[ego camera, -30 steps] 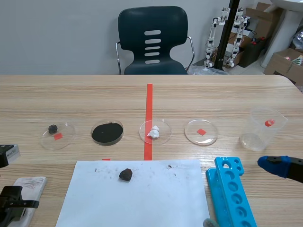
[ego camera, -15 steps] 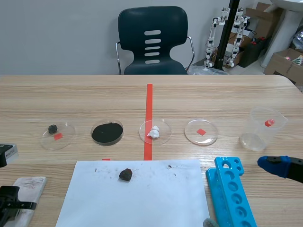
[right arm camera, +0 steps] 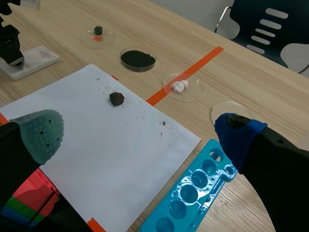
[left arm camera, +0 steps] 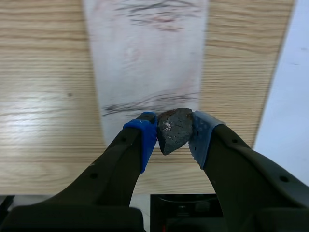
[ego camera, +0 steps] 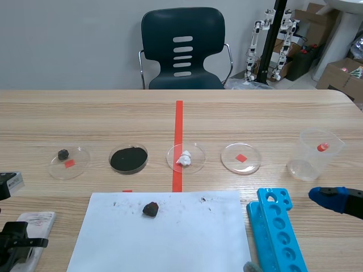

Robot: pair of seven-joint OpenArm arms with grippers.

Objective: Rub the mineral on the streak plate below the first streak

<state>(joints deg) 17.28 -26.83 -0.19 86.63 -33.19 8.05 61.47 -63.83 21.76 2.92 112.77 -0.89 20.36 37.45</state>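
Left claw (left arm camera: 173, 139) is found closed on the mineral (left arm camera: 175, 128), a dark grey lump pinched between the two blue pads (left arm camera: 146, 137); nothing else is gripped. The mineral is held at the near end of the plate (left arm camera: 145, 63), a white strip laid on the worktop (left arm camera: 43, 96), right beside a thin dark streak (left arm camera: 145, 102) drawn across it. Whether the mineral is pressed on the surface cannot be told. A second streak (left arm camera: 154, 12), dark with a reddish tint, is seen at the plate's far end, at 12 o'clock from the thin one. In the scene view the plate is placed at 9 o'clock from the sheet (ego camera: 170, 241), near it but apart.

Right claw (right arm camera: 140, 133) is spread wide and nothing is held in it. In the scene view its blue fingertip (ego camera: 328, 198) is seen at 3 o'clock from the far end of the rack (ego camera: 277, 232). The rack is laid along the sheet's 3 o'clock edge.

A dark rock (ego camera: 150, 209) is set on the sheet, near its 12 o'clock edge. Four dishes (ego camera: 252, 165) are lined up at 12 o'clock from the sheet: one with a small stone (ego camera: 63, 153), one with black powder (ego camera: 129, 158), one with a white lump (ego camera: 184, 158), one with a red mark only. A clear cup (ego camera: 313, 153) is stood at 3 o'clock from that row.
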